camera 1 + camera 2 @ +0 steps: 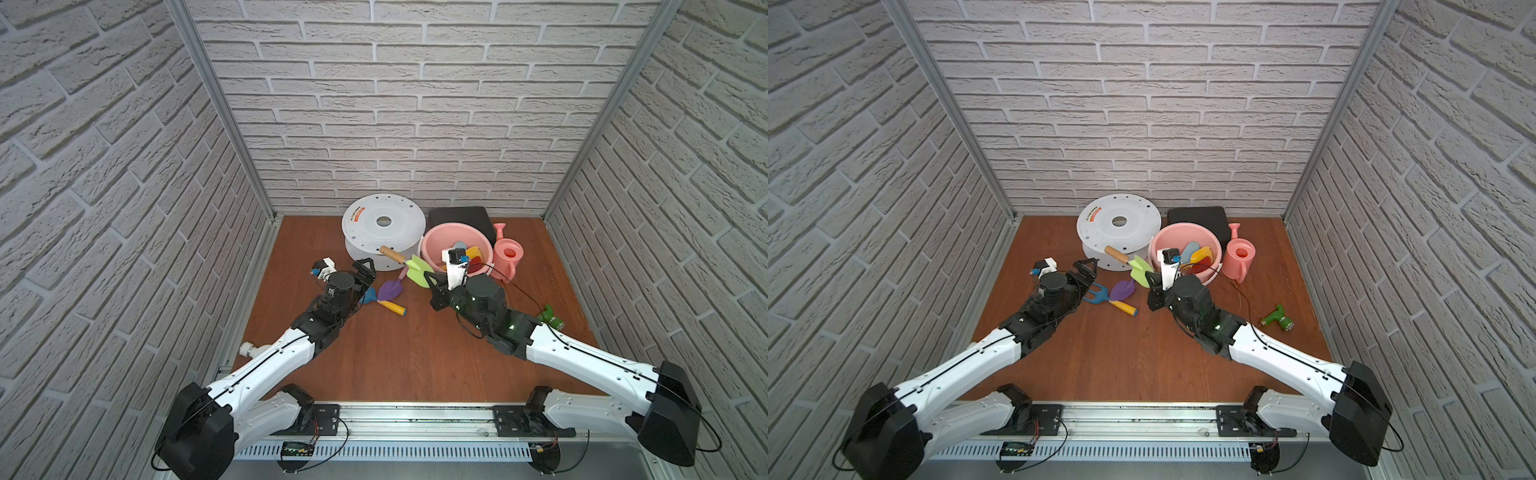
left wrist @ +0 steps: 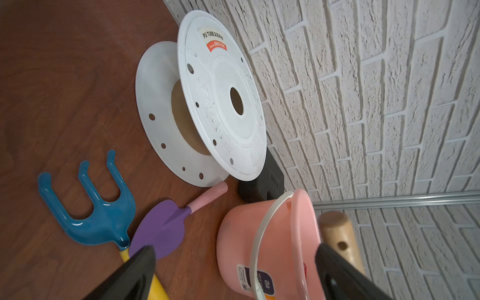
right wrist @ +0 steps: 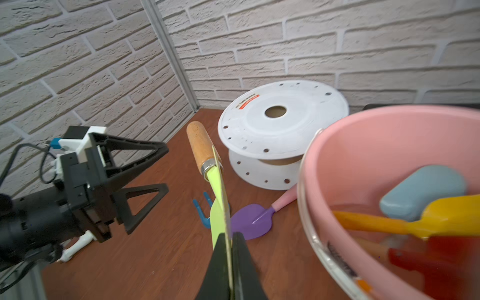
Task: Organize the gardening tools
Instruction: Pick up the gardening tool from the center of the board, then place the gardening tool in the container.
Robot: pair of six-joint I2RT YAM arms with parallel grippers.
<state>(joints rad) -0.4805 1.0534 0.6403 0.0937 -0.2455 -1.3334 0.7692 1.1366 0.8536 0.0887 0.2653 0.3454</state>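
My right gripper is shut on the blade of the green spade, holding it off the floor beside the pink bucket. The spade's wooden handle points toward the white spool. My left gripper stands open just left of that handle, with nothing between its fingers. The purple trowel and blue claw fork lie on the floor between the arms. A pale-blue trowel and a yellow scoop lie in the bucket. The pink watering can stands right of the bucket.
A white spool lies at the back wall, with a black box behind the bucket. A green tap fitting lies at the right. A white fitting sits by the left arm. Brick walls close three sides.
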